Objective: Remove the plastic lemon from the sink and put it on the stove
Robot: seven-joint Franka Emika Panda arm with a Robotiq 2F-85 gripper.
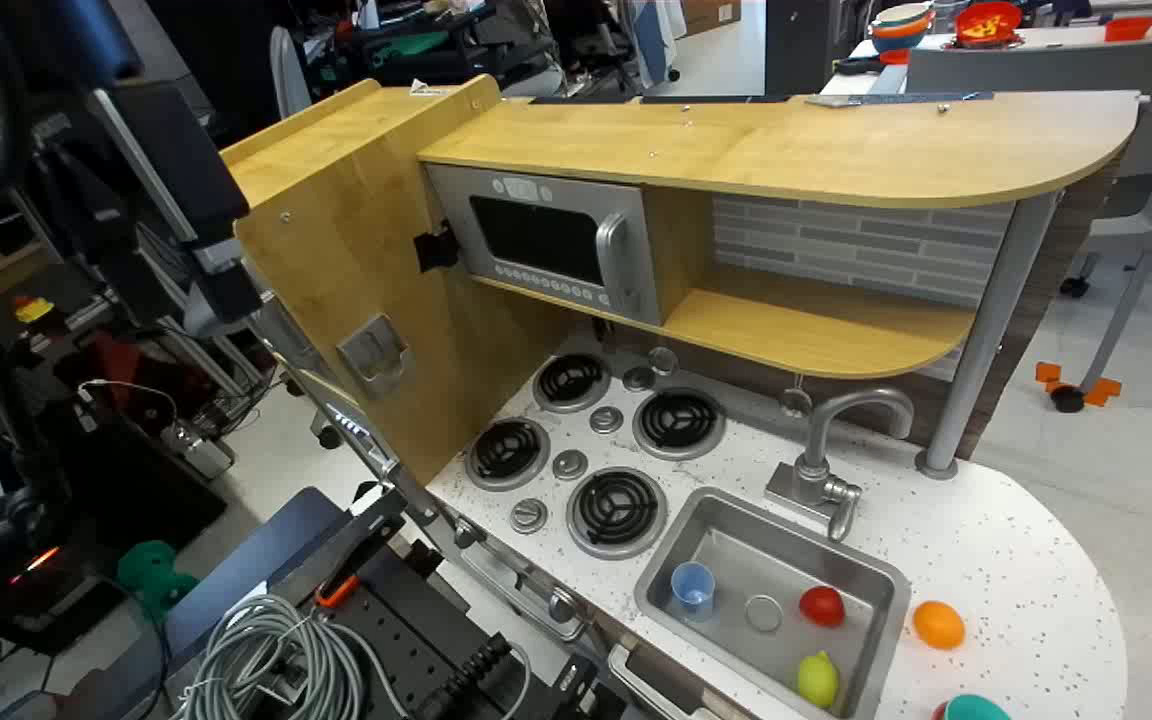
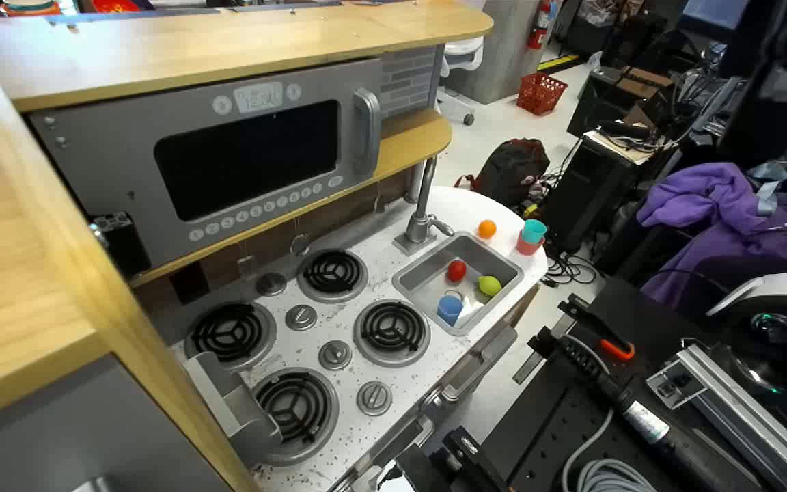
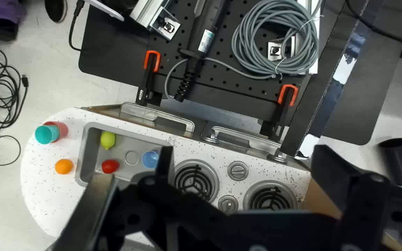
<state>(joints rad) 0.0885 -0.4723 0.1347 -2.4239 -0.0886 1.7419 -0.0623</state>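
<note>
The yellow-green plastic lemon (image 1: 818,680) lies in the grey sink (image 1: 746,565), near its front corner away from the stove. It also shows in an exterior view (image 2: 489,285) and in the wrist view (image 3: 108,139). The stove has several black coil burners; the front burner beside the sink (image 1: 617,512) has nothing on it and also shows in an exterior view (image 2: 391,331). My gripper (image 3: 244,153) is open and empty in the wrist view, high above the counter, with its fingers spread apart over the stove area. The lemon is well away from it.
A red fruit (image 1: 822,606) and blue cup (image 1: 693,588) share the sink. An orange (image 1: 939,625) and stacked teal and red cups (image 2: 533,231) stand beside it. The faucet (image 1: 816,460) rises behind. The microwave (image 1: 536,240), shelf and wooden side panel (image 1: 356,300) border the stove.
</note>
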